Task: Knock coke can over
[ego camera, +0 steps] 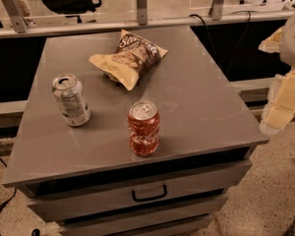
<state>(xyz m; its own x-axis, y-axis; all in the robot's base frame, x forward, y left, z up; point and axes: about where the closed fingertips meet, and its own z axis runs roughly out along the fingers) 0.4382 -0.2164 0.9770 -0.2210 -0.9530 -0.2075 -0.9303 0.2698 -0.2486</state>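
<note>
The coke can point(143, 128) is red with white script and a silver top. It stands upright near the front edge of the grey cabinet top point(206, 107), roughly at its middle. My gripper point(279, 113) shows as pale yellowish-white parts at the right edge of the view, beyond the cabinet's right side. It is well to the right of the can and is not touching it or the cabinet.
A silver-white can with a nutrition label point(71, 100) stands upright at the left of the top. A yellow chip bag point(129, 57) lies toward the back. The cabinet has a drawer with a black handle point(149, 194) below. A railing and a cable run behind.
</note>
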